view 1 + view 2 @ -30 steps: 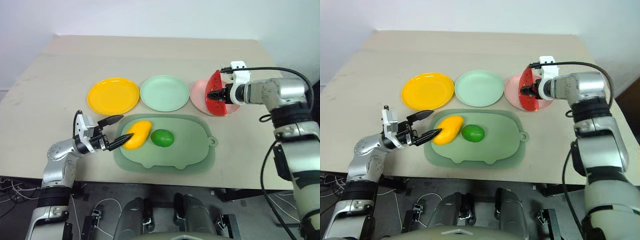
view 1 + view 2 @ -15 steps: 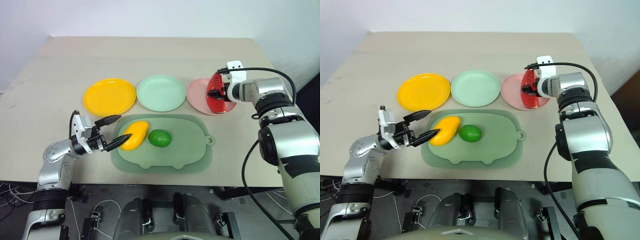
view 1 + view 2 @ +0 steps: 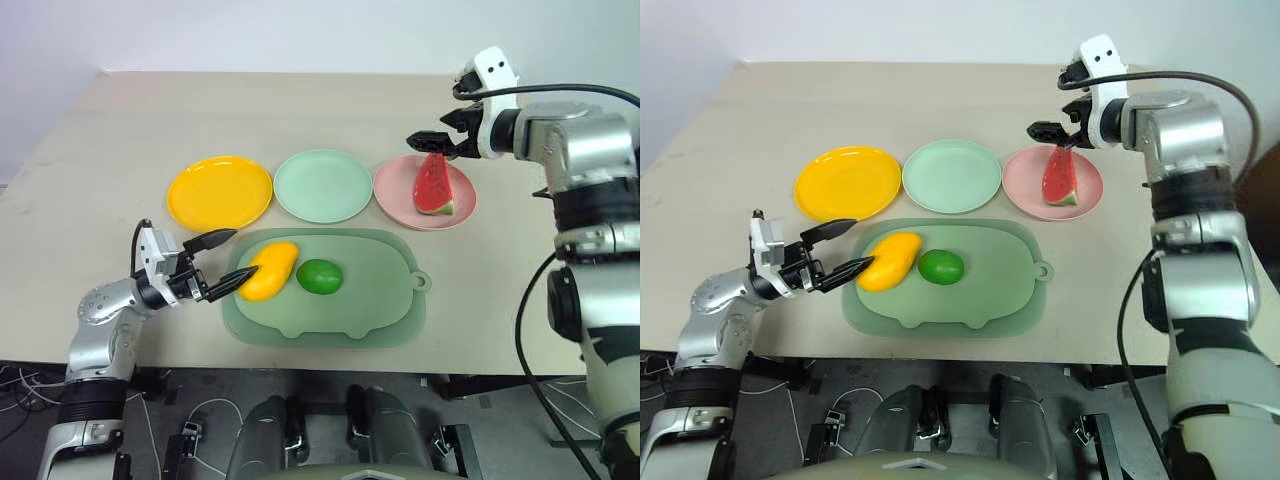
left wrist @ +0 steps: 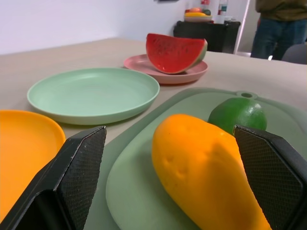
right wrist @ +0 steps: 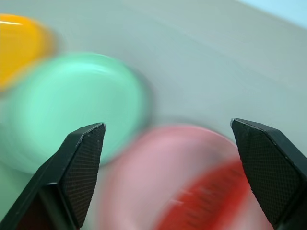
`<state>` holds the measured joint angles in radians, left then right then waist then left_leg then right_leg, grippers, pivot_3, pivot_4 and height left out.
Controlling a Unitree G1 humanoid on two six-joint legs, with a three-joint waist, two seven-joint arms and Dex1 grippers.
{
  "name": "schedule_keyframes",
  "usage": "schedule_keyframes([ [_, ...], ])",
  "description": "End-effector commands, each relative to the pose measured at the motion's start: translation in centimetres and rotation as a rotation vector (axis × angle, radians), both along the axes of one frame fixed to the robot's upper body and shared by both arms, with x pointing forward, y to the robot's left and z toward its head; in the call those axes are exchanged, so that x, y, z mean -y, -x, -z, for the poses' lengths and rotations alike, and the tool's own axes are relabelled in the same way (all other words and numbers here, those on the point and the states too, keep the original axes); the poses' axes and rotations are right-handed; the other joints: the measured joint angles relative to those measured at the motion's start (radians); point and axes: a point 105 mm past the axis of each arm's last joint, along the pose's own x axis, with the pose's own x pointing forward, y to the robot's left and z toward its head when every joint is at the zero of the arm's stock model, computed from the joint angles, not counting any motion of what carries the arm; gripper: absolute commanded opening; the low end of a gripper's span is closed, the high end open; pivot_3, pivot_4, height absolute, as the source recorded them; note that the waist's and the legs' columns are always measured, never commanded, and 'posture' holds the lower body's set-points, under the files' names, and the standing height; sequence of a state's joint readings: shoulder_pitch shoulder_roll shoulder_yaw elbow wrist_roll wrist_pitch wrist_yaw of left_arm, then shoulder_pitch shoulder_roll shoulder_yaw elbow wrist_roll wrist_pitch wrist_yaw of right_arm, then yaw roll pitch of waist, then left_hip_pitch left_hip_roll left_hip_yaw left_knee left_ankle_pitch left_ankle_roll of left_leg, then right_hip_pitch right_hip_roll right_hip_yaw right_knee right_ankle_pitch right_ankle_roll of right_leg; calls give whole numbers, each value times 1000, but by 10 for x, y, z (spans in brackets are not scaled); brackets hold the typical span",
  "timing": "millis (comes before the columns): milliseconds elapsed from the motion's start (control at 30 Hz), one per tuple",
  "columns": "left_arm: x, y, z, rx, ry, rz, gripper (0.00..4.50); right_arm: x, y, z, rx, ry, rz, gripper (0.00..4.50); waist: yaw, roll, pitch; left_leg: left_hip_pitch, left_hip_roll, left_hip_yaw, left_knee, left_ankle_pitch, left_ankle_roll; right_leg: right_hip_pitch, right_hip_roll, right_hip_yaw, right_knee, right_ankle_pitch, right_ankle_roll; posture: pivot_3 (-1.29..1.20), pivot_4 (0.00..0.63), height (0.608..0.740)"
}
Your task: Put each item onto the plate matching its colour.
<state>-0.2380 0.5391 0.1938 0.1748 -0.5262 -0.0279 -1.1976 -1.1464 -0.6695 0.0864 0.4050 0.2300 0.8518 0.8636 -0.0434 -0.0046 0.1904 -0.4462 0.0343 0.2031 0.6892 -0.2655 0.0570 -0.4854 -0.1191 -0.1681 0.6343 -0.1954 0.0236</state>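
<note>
Right tool (image 3: 432,141), spread, hangs above the red plastic watermelon slice (image 3: 432,187), leaving it on its matching pale pink plate (image 3: 398,192); left tool (image 3: 224,262), spread, has only one fingertip at the oblong yellow-orange toy mango (image 3: 268,271).

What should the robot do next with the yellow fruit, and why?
Probably move the left gripper around the mango and close it. Only one of its open fingers is at the mango's near end on the mat. The watermelon slice is already on the pink plate, and the yellow plate has nothing on it.
</note>
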Motion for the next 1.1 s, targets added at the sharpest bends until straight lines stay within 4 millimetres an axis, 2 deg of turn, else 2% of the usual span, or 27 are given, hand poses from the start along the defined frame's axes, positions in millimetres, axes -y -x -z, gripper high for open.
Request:
schedule_keyframes([
  [33,-5,1,-11,44,0,-4,4500,-41,56,-11,78,-11,-304,4453,1,0,0,0,0,0,0,0,0,0,0,0,0,0,0,0,150,696],
  [100,-6,0,-12,45,-1,-7,4500,-60,86,4,58,9,-452,4453,3,0,0,0,0,0,0,0,0,0,0,0,0,0,0,0,150,696],
  [300,-7,1,-10,38,6,-9,4500,-84,114,24,-25,8,-579,4453,2,-1,0,2,0,0,2,0,0,3,0,0,-1,1,-1,0,150,696],
  [367,-5,5,-9,28,8,5,4500,-91,123,40,-83,44,-634,4453,3,-1,-1,2,0,0,2,0,0,3,0,0,-2,0,-2,0,150,696],
  [433,-6,7,-10,27,3,15,4500,-95,125,51,-112,64,-647,4453,4,-1,-1,2,0,0,1,0,0,3,0,0,-3,0,-3,0,150,696],
  [633,-7,13,-16,22,-23,65,4500,-103,120,65,-124,107,-651,4453,5,-1,-1,1,0,0,1,0,0,3,0,0,-3,0,-3,0,150,696],
  [833,-12,26,-24,-26,-46,116,4500,-113,116,72,-120,109,-661,4453,3,-1,-1,1,0,0,1,0,0,2,0,0,-3,-1,-4,0,150,696],
  [1100,-24,28,-32,-18,-83,84,4500,-127,110,83,-128,111,-671,4453,4,-1,-1,1,0,0,1,0,0,2,0,0,-3,-1,-5,0,150,696],
])
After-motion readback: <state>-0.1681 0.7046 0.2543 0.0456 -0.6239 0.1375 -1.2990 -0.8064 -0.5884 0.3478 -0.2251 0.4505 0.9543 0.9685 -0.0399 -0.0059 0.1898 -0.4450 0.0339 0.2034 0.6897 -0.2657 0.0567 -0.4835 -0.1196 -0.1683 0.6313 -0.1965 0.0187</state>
